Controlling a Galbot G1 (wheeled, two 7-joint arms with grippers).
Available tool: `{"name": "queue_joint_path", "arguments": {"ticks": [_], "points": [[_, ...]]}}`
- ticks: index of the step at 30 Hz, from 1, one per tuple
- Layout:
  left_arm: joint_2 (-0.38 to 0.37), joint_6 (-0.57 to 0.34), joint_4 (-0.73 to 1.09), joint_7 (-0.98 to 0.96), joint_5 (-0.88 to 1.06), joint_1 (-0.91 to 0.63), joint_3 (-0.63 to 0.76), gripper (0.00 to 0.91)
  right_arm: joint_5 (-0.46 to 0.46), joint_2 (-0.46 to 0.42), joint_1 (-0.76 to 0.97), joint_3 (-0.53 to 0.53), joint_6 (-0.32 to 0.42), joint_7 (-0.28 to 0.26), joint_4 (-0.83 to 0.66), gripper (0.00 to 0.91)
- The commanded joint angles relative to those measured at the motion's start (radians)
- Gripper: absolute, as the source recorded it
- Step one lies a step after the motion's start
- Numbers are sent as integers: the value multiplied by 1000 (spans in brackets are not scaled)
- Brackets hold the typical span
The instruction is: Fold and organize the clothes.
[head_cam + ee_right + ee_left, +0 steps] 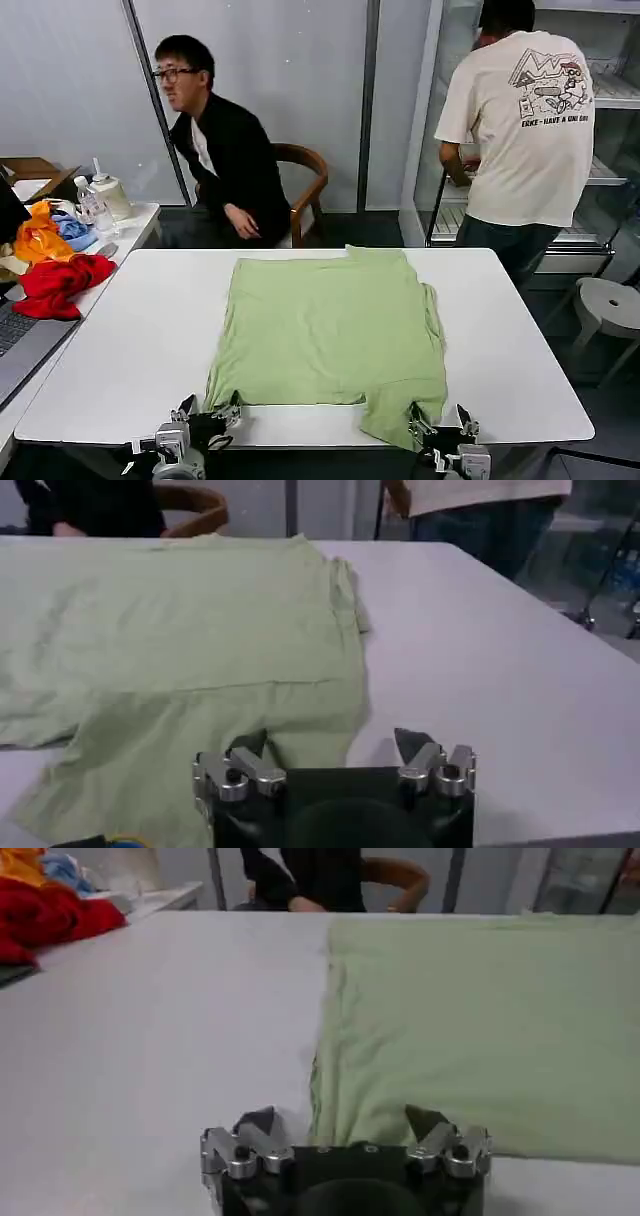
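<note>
The clothes are one light green shirt (330, 330) spread flat in the middle of the white table (140, 340), with one lower corner drooping toward the near edge. My left gripper (210, 408) is open at the near edge, by the shirt's near left corner. In the left wrist view the cloth edge (340, 1088) runs between the open fingers of that gripper (340, 1120). My right gripper (440, 420) is open at the near right corner. In the right wrist view the gripper (330, 743) straddles the shirt's (180, 630) drooping edge, with one finger over cloth and the other over bare table.
A heap of red, orange and blue garments (55, 275) lies on the side table at the left, with a laptop (20, 340) and a water bottle (95, 205). A person sits on a chair behind the table, and another stands at shelves. A stool (610, 305) stands at the right.
</note>
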Motion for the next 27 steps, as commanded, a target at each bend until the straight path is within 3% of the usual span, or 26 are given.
{"name": "queue_joint_path", "arguments": {"ticks": [1,27], "points": [[-2,4,13,4,3,10,8,20,-4,3,-1,-2,0,5,-8,0],[-6,3,-8,5,7,24,12,20,-1,6,-14,2,25,13,35,0]]}}
